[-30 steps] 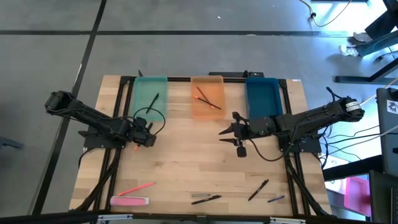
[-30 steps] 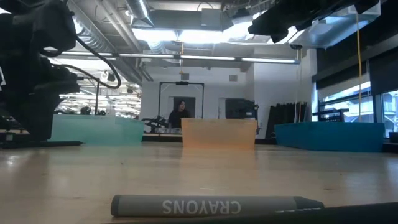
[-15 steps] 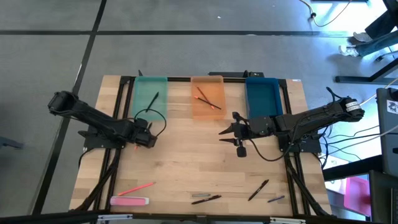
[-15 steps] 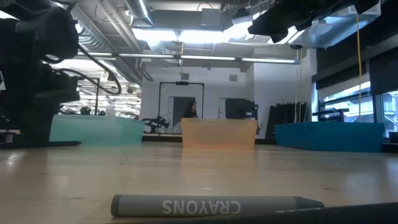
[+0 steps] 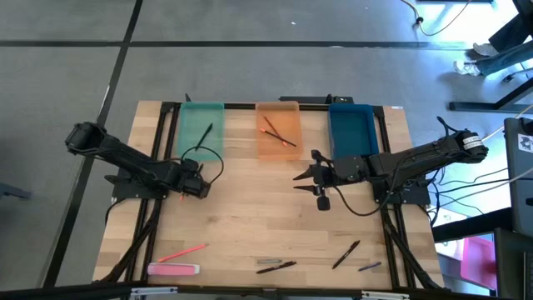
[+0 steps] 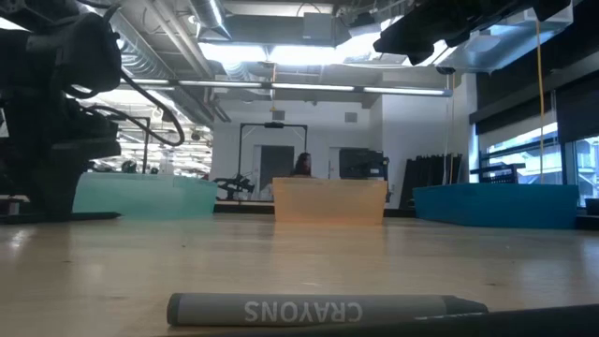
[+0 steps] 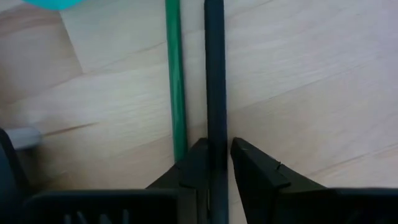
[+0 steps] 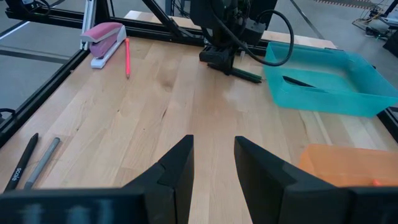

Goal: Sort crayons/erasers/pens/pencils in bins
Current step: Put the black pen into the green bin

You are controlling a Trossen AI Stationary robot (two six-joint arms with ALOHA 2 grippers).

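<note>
My left gripper (image 5: 196,186) sits low over the table just near of the teal-green bin (image 5: 200,132), closing on a slim black pen (image 7: 214,74). A green stick (image 7: 175,81) lies alongside the pen, its end next to one finger. My right gripper (image 5: 301,177) hangs open above the table's middle, near of the orange bin (image 5: 277,133), touching nothing. The teal bin holds one black pen (image 5: 206,133); the orange bin holds pencils (image 5: 279,133). The pink stapler (image 5: 173,268), a pink pencil (image 5: 183,251) and black pens (image 5: 346,254) lie by the near edge. My left gripper is closing on the black pen between its two fingers, the shaft (image 7: 215,134) running along the fingers and out past their tips toward the teal bin. The fingers come in low and nearly straight down. I cannot tell whether the pen's far end rests on the table.
The blue bin (image 5: 351,132) stands at the far right. A grey crayon (image 6: 318,309) and another black pen (image 5: 280,267) lie at the near edge, with a small bluish stick (image 5: 371,267) to their right. Bare wood spans the table's middle. A person moves in the room behind.
My left arm's upper links have shifted slightly toward the table's right, while its gripper has stayed by the teal bin's near edge. The right arm has kept still.
</note>
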